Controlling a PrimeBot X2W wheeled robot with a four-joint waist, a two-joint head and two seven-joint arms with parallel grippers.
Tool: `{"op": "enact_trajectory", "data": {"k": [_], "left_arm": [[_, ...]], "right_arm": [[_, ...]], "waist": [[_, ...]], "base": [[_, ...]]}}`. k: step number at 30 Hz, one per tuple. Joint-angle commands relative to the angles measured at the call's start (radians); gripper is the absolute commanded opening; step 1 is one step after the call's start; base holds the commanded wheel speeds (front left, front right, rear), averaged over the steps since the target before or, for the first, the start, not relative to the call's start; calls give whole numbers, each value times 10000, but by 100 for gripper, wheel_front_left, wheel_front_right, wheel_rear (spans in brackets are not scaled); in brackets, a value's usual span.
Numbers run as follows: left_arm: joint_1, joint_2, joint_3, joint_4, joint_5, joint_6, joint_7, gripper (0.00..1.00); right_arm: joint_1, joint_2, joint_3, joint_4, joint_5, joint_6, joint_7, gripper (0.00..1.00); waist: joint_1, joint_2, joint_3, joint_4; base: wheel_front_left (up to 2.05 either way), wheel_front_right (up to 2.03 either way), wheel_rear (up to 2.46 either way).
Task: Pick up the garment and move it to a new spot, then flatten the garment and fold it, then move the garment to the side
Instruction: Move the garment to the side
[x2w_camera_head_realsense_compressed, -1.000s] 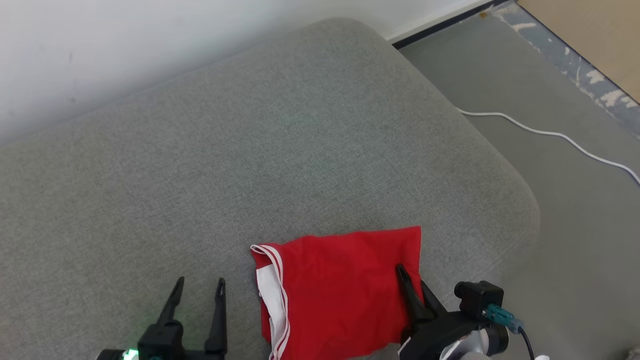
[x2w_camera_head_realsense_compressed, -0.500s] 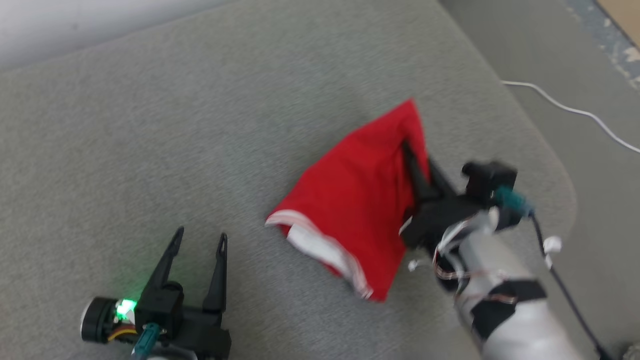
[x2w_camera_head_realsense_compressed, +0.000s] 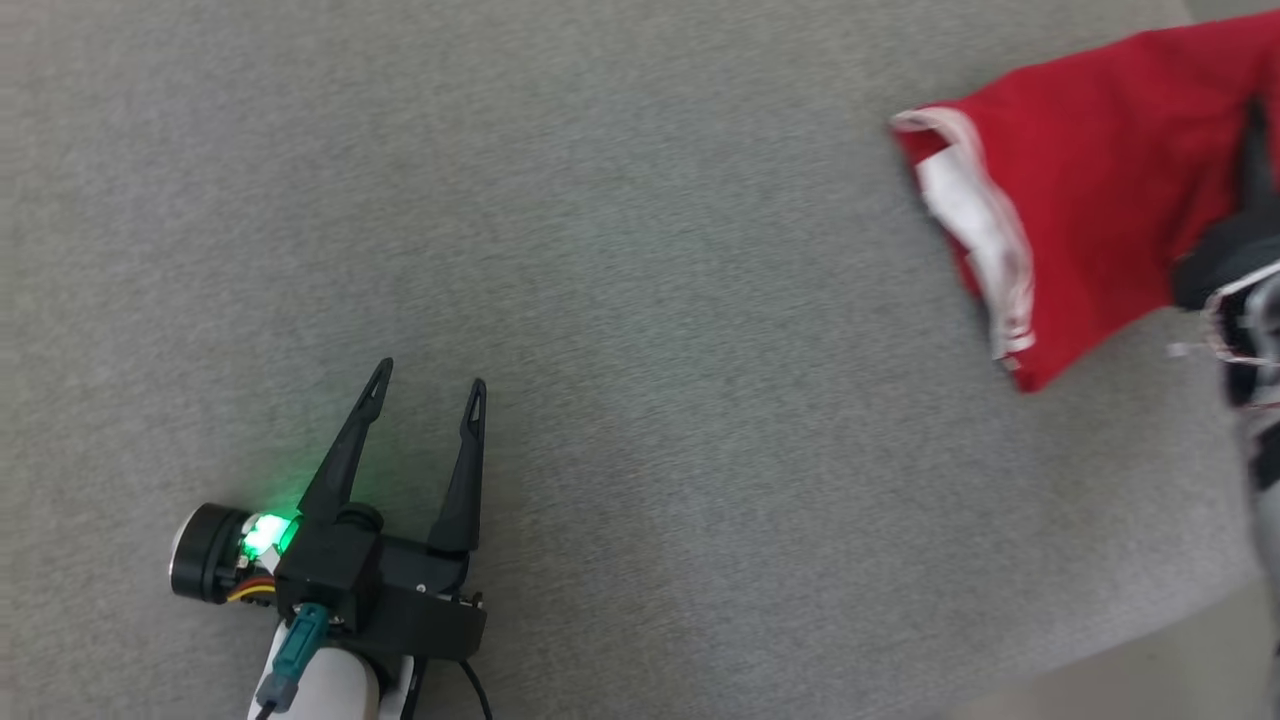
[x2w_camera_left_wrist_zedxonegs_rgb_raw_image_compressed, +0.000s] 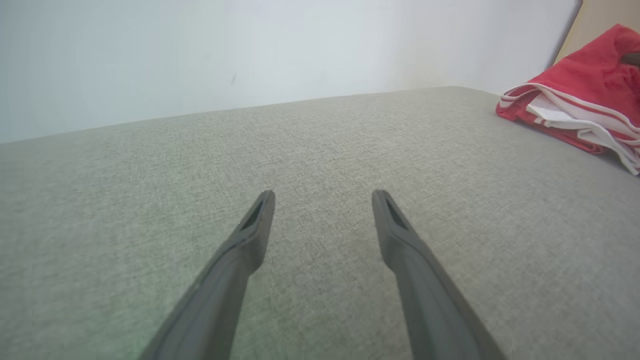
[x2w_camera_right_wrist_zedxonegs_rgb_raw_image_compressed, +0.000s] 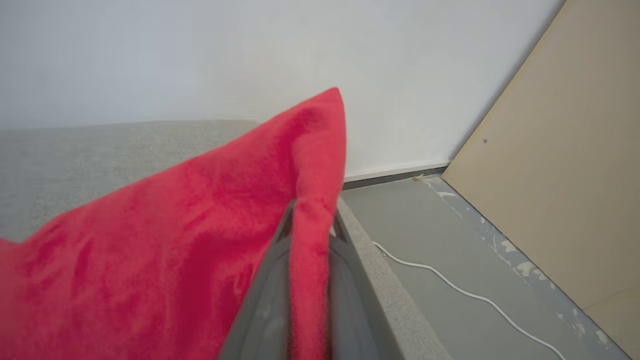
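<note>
The garment (x2w_camera_head_realsense_compressed: 1080, 190) is red with white striped trim, folded, at the upper right of the head view and lifted at its right side. My right gripper (x2w_camera_right_wrist_zedxonegs_rgb_raw_image_compressed: 310, 220) is shut on the garment's (x2w_camera_right_wrist_zedxonegs_rgb_raw_image_compressed: 200, 225) edge; red cloth runs between its two fingers. In the left wrist view the garment (x2w_camera_left_wrist_zedxonegs_rgb_raw_image_compressed: 585, 100) shows at the far right, its white trim toward me. My left gripper (x2w_camera_head_realsense_compressed: 425, 385) stands open low over the grey cushion (x2w_camera_head_realsense_compressed: 640, 300), far to the garment's left, and its fingers (x2w_camera_left_wrist_zedxonegs_rgb_raw_image_compressed: 250, 240) hold nothing.
The grey cushion's (x2w_camera_right_wrist_zedxonegs_rgb_raw_image_compressed: 90, 160) right edge drops to a grey floor (x2w_camera_right_wrist_zedxonegs_rgb_raw_image_compressed: 440, 240) with a white cable (x2w_camera_right_wrist_zedxonegs_rgb_raw_image_compressed: 450, 285) on it. A white wall (x2w_camera_left_wrist_zedxonegs_rgb_raw_image_compressed: 250, 50) rises behind the cushion, and a tan board (x2w_camera_right_wrist_zedxonegs_rgb_raw_image_compressed: 565, 175) leans at the right.
The head camera has swung down and left. My right gripper has lifted the garment off the cushion's front edge and carried it up and away. The left gripper stays open as it moves.
</note>
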Motion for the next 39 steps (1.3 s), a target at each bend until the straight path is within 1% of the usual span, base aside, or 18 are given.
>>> {"op": "enact_trajectory", "data": {"k": [1,4,6,9,11,12,13,15,17,21,22,25,28,29,30,36,39], "left_arm": [[78,250,165,202,-21,122,42,100],[115,316,155,212,-41,150,45,100],[120,353,145,223,-52,159,67,100],[152,418,145,269,-59,193,76,100],[195,452,157,320,-75,244,78,100],[220,470,161,341,-81,262,78,100],[242,486,167,355,-83,274,79,100],[279,530,205,408,-110,286,79,100],[297,550,248,520,-137,342,84,100],[272,525,283,595,-173,392,89,100],[264,501,283,592,-188,425,87,100],[294,428,289,608,-232,448,83,100],[412,326,317,577,-291,516,73,100],[488,251,351,590,-327,541,64,100],[537,208,347,590,-334,541,61,100],[897,20,563,669,-509,617,26,100],[1142,-55,671,738,-544,641,11,100]], "right_arm": [[-278,-445,-518,197,-596,-29,-41,0],[-436,-1106,-1457,596,-1561,-29,33,0],[-493,-1391,-2088,791,-2081,-29,176,0],[-422,-1616,-2933,873,-2834,-29,313,0],[-395,-1575,-3408,886,-3191,-29,367,0],[-403,-1544,-3629,889,-3378,-29,383,33],[-445,-1477,-3804,787,-3509,-29,297,100],[-503,-1300,-4067,609,-3870,-29,167,100],[-628,-1167,-4336,402,-3991,-29,43,100],[-804,-944,-4324,117,-4030,-29,-43,100],[-862,-841,-4118,-64,-3956,-29,-38,100],[-779,-467,-3170,-684,-3384,-29,-34,100],[-352,-97,-2008,-1430,-2443,-29,-34,100],[60,185,-1245,-1988,-1832,-29,-35,100],[305,327,-866,-2244,-1567,-29,-36,100],[1996,1056,1116,-3528,-276,-29,-22,100],[2910,1444,1728,-4009,236,-29,-21,100]], "waist": [[-1,-2,475,600],[-1,-2,504,714],[-1,-2,521,753],[-1,-2,553,789],[-1,-2,574,804],[-1,-2,585,802],[-1,-2,594,794],[-1,-2,597,769],[-1,-2,561,751],[-1,-2,423,755],[-1,-2,365,766],[-1,-2,141,800],[-1,-2,-184,849],[-1,-2,-445,897],[-1,-2,-596,933],[-1,-2,-1452,1192],[-1,-2,-1921,1363]], "base": [[0,0,0],[0,0,0],[0,0,0],[0,0,0],[0,0,0],[0,0,0],[0,0,0],[0,0,0],[0,0,0],[0,0,0],[0,0,0],[0,0,0],[0,0,0],[0,0,0],[0,0,0],[0,0,0],[0,0,0]]}}
